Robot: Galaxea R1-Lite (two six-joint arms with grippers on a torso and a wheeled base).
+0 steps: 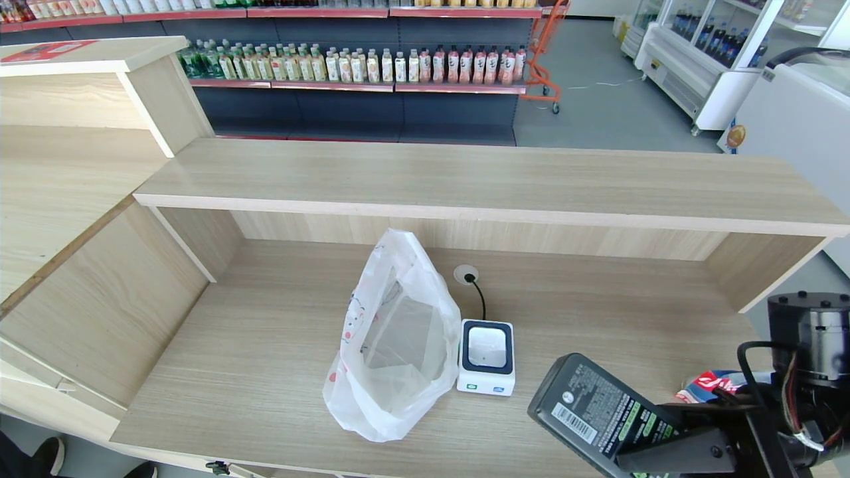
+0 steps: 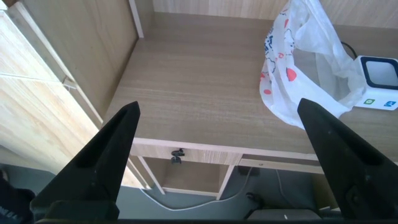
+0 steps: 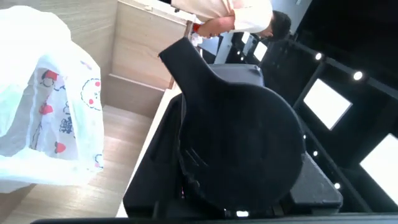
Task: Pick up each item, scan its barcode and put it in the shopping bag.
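Note:
A white plastic shopping bag point(image 1: 392, 345) stands open at the middle of the wooden counter point(image 1: 252, 358). Right beside it sits the white barcode scanner point(image 1: 486, 355), window facing up. At the front right, my right gripper point(image 1: 671, 441) is shut on a dark grey bottle point(image 1: 594, 405), held tilted above the counter with its barcode label facing up. The bottle point(image 3: 236, 149) looms close in the right wrist view, with the bag point(image 3: 50, 106) beyond it. My left gripper point(image 2: 217, 168) hangs open over the counter's front left edge, nothing between its fingers, the bag point(image 2: 298, 68) and scanner point(image 2: 379, 81) farther off.
A colourful packet point(image 1: 714, 385) lies on the counter behind the right arm. A raised shelf point(image 1: 465, 179) and side walls box in the work surface. The scanner's cable point(image 1: 479, 295) runs to a hole at the back. Bare wood stretches left of the bag.

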